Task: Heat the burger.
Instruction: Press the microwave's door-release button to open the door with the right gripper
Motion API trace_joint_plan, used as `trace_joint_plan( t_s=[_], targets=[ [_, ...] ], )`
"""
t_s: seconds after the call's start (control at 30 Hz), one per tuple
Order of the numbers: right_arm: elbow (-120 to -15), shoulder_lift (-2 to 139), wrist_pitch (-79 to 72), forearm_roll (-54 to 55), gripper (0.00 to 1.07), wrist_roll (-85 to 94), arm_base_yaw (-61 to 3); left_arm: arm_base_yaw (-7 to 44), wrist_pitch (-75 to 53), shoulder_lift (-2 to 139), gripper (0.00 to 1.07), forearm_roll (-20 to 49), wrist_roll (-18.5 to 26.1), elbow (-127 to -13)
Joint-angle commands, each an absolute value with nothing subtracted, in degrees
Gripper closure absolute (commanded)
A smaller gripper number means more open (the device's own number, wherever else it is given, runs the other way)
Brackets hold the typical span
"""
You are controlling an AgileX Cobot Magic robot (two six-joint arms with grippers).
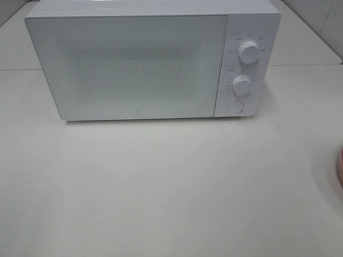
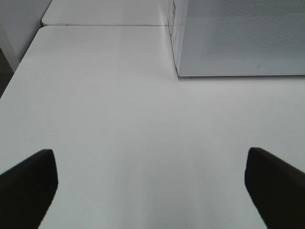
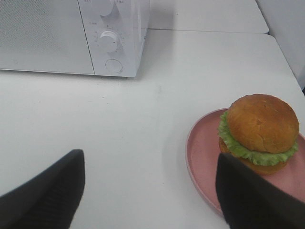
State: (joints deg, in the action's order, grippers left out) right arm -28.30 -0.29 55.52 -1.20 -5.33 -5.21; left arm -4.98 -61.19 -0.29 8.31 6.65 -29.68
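gaping empty: l gripper (image 2: 150, 160), r gripper (image 3: 150, 162) near burger (image 3: 259, 131)

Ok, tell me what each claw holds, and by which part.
Nothing. Left claw open above the table; right claw open, burger sitting ungripped on the pink plate.

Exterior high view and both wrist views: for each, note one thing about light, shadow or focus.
Exterior high view: flat light; the microwave casts a thin shadow at its base. Left wrist view: the left gripper is dark, soft-edged. Right wrist view: the burger is sharp, the right gripper blurred.
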Motion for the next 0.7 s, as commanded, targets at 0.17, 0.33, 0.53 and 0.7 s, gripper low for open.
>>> trace_joint_plan(
  t_s=[0.17, 0.33, 0.53, 0.7],
  targets=[
    [-28.3, -1.78, 54.89, -1.32, 0.34, -5.16, -5.04, -5.04, -61.31, -1.49, 0.06, 8.02, 6.42, -29.56],
    [-28.3, -1.78, 54.89, -1.32, 0.34, -6.02, -5.04, -5.04, -61.31, -1.49, 0.06, 8.02, 6.42, -29.56],
    [-28.3, -1.78, 54.89, -1.32, 0.34, -5.96, -5.04, -5.04, -61.31, -1.49, 0.06, 8.02, 6.42, -29.56],
    [-28.48, -1.78, 54.72, -1.32, 0.34, -5.96, -5.04, -5.04, -61.31, -1.49, 0.06, 8.02, 6.42, -29.56]
  ],
)
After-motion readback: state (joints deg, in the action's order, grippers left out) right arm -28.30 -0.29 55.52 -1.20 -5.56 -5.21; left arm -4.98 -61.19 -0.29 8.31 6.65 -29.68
